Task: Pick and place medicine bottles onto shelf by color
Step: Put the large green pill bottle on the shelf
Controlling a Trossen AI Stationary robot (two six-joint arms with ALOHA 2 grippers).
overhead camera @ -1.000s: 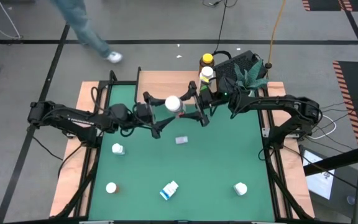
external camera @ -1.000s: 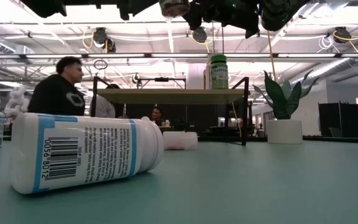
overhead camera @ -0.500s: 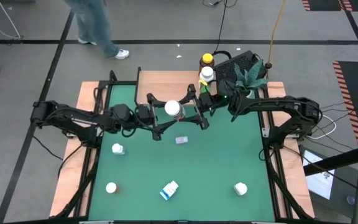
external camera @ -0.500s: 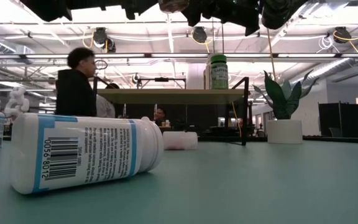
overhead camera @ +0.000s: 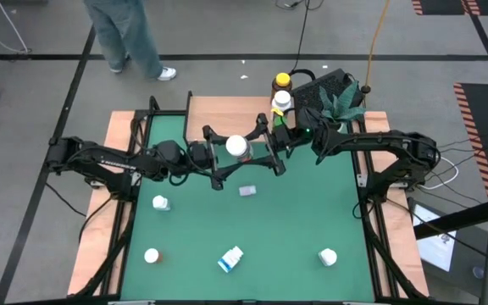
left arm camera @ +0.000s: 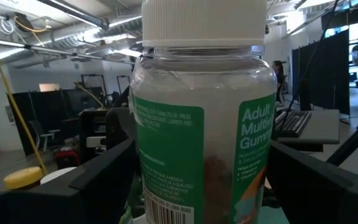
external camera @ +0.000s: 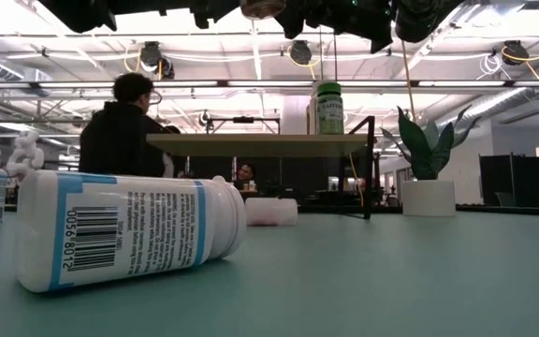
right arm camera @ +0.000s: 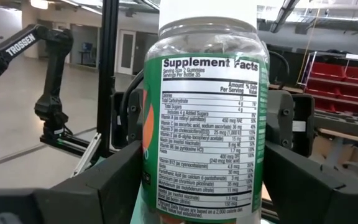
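A clear medicine bottle (overhead camera: pixel 237 146) with a green label and a white cap hangs upright high above the table, just in front of the shelf (overhead camera: pixel 227 108). It fills the left wrist view (left arm camera: pixel 204 143) and the right wrist view (right arm camera: pixel 204 124). My left gripper (overhead camera: pixel 230 154) reaches it from the left and my right gripper (overhead camera: pixel 254 146) from the right, and both are shut on it. At the shelf's right end stand an amber, yellow-capped bottle (overhead camera: pixel 282 81) and a white-capped one (overhead camera: pixel 283 100). The low view shows a green bottle (external camera: pixel 328 108) standing on the board (external camera: pixel 260 143). My left gripper has the bottle's body between its two fingers (left arm camera: pixel 114 171), one against each side of the labelled wall (left arm camera: pixel 143 155). The fingers come level from the table's left. The bottle stands upright, cap up, clear of the table. My right gripper pinches the same bottle's body between its two fingers (right arm camera: pixel 114 180), which lie against opposite sides of the wall (right arm camera: pixel 151 162) below the cap. They come level from the table's right, facing the left gripper. The bottle is lifted clear.
Loose bottles are on the green table: two upright at the left (overhead camera: pixel 161 202) (overhead camera: pixel 152 255), a blue-labelled one lying at the near middle (overhead camera: pixel 232 258) (external camera: pixel 129 229), one at the near right (overhead camera: pixel 328 256), and a small one lying mid-table (overhead camera: pixel 247 191). A potted plant (overhead camera: pixel 341 102) stands at the far right.
My left gripper has crept slightly toward the table's right edge and tipped a little. The bottle's cap has shifted slightly toward the near edge. Neither gripper's opening differs. A person beyond the far edge has walked on.
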